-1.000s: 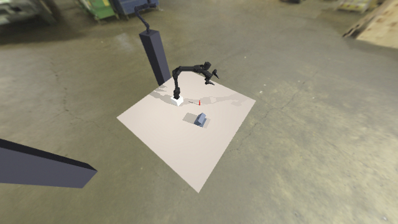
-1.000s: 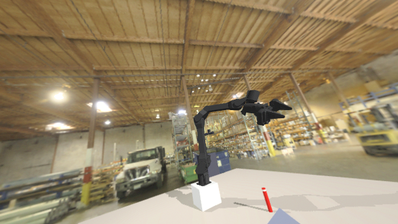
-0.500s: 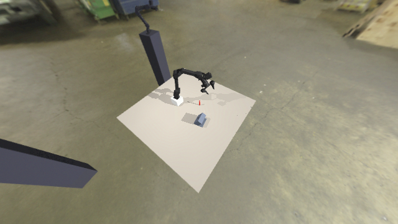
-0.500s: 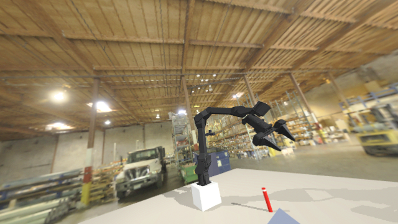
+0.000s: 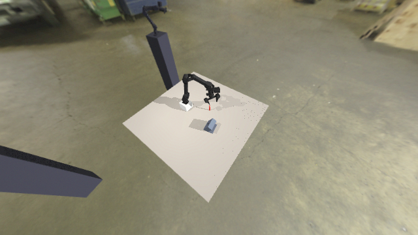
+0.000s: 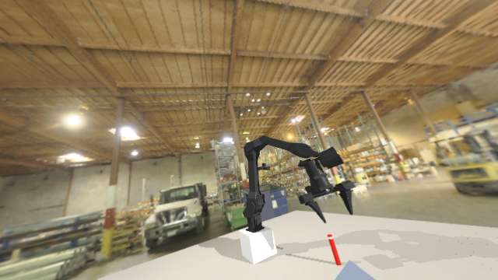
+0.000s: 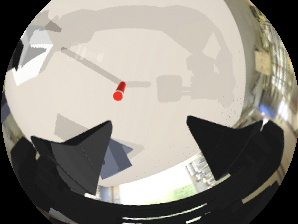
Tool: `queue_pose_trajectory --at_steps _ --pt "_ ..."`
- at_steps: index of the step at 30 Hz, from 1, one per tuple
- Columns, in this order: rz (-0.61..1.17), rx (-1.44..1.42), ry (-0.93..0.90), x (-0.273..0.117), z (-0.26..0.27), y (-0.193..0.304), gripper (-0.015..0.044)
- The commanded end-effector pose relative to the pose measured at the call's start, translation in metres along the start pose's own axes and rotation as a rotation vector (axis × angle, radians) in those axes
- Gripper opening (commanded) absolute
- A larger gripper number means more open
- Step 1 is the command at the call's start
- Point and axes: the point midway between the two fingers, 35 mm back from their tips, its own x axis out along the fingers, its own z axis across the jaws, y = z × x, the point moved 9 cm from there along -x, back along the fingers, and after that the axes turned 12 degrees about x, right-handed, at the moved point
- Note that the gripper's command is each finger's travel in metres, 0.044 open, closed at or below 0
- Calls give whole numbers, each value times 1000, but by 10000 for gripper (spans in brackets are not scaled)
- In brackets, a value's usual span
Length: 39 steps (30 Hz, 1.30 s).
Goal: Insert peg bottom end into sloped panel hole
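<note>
The red peg (image 5: pixel 209 108) (image 6: pixel 334 250) (image 7: pixel 118 95) stands upright on the pale table (image 5: pixel 183 147) (image 6: pixel 218 268) (image 7: pixel 150 102); a thin white band shows near its top. My gripper (image 5: pixel 213 102) (image 6: pixel 338 218) (image 7: pixel 150 121) is open and empty, fingers pointing down, above the height of the peg's top. In the wrist view the peg is ahead of the fingers and left of the middle between them. The blue-grey sloped panel block (image 5: pixel 211 125) (image 6: pixel 353 272) (image 7: pixel 117 160) sits apart from the peg; the left finger partly covers it in the wrist view. Its hole cannot be made out.
My arm's white base block (image 5: pixel 185 106) (image 6: pixel 258 246) (image 7: pixel 30 65) stands on the table, to the left of the peg in the top and exterior views. A dark pillar (image 5: pixel 164 62) with another small arm on it rises behind the table. A second dark pillar (image 5: pixel 46 176) is at the lower left.
</note>
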Motion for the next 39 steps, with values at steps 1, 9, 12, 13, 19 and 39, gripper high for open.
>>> queue_pose_trajectory --at_steps 1,9,12,13,19,39 --pt "-81 74 -100 15 21 2 440" --pt "-118 111 -147 21 30 4 440" --pt "-118 111 -147 21 29 5 440" --pt "-118 111 -147 22 29 5 440" --pt "-118 111 -147 29 29 4 440" --pt "-118 111 -147 61 33 0 440"
